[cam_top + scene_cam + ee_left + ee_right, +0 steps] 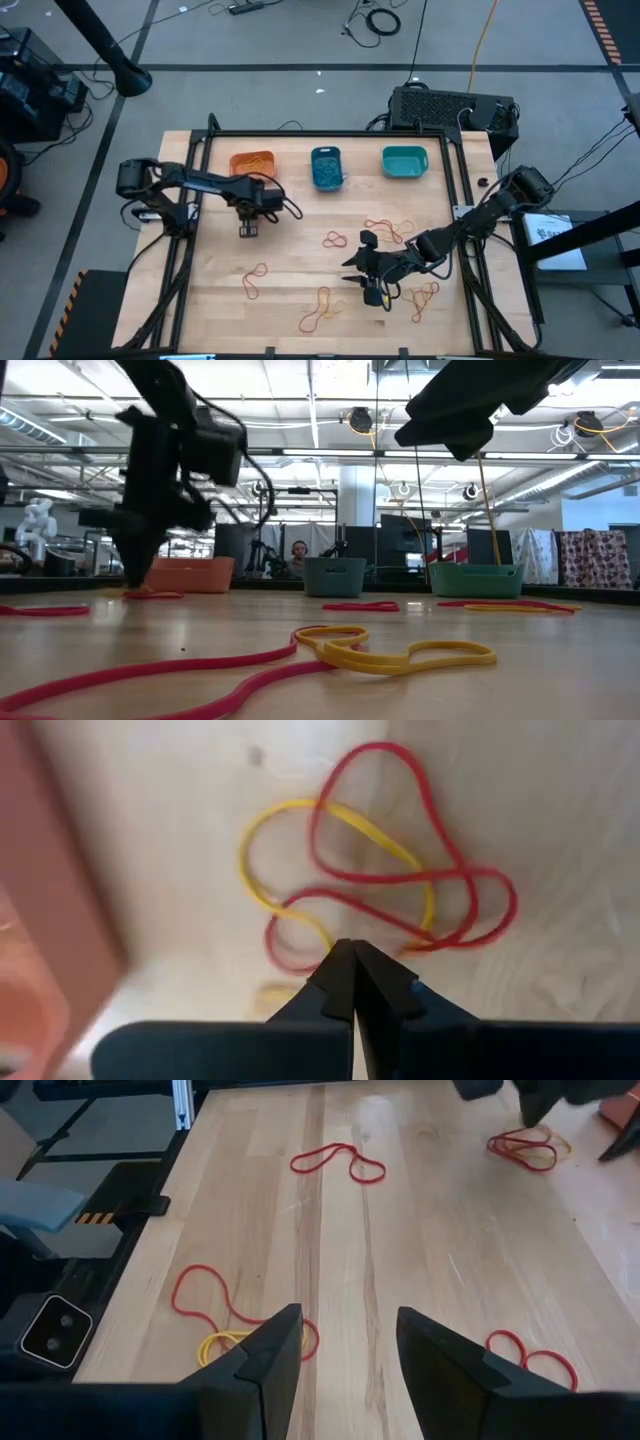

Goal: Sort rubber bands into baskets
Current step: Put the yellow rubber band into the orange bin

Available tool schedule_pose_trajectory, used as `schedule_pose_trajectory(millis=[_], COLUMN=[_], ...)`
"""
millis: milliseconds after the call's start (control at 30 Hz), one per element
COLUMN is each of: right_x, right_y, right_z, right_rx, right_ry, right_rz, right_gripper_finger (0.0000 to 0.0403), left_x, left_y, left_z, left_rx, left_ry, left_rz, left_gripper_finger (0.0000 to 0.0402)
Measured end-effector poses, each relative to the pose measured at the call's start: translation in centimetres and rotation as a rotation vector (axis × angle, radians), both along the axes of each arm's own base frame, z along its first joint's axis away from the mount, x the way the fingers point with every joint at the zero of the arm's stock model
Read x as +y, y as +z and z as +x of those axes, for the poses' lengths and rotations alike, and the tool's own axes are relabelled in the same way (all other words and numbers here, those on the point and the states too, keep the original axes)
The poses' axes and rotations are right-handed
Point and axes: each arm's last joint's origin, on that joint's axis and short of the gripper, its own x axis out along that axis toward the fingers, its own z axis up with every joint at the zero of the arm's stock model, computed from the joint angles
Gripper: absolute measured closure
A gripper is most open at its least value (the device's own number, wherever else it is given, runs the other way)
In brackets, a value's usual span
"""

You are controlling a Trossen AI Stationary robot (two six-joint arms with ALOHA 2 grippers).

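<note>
My left gripper points down at the table just in front of the orange basket, shut over a red and a yellow rubber band that lie tangled together on the wood. The blue basket and teal basket stand in a row along the far edge. My right gripper hovers open over the middle right of the table, above bare wood, touching nothing. My left gripper comes from above, fingers pointing down, and is shut where the red and yellow bands' near loops run under its fingertips. The tips hide the exact place of contact. The rest of both bands lies flat and slack on the table.
Loose red and yellow bands lie scattered: near the middle, by the right arm, at the front left, front middle and front right. A metal frame borders the table. A person sits far behind.
</note>
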Motion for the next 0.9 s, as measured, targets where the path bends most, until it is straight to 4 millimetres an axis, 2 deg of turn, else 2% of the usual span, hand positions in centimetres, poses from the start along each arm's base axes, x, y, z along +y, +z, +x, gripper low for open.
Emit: schedule_pose_trajectory(millis=[367,500,600,700,900], right_x=[0.0,0.0,0.0,0.0,0.0], right_y=[0.0,0.0,0.0,0.0,0.0], right_z=[0.0,0.0,0.0,0.0,0.0], right_rx=[0.0,0.0,0.0,0.0,0.0], right_ry=[0.0,0.0,0.0,0.0,0.001], right_rz=[0.0,0.0,0.0,0.0,0.0], right_gripper_finger=[0.0245,0.0245,0.0245,0.0245,0.0245], left_x=[-0.1,-0.2,-0.4,-0.6,-0.6], left_y=[6.8,8.4,8.2,7.0,3.7], left_z=[-1.2,-2.0,-2.3,-2.6,-3.0], left_rx=[-0.153,-0.229,-0.237,-0.197,-0.084], left_ry=[0.034,0.08,0.12,0.137,0.087], left_rz=[0.075,0.082,0.027,-0.022,-0.034], left_gripper_finger=[0.04,0.0401,0.0401,0.0391,0.0337])
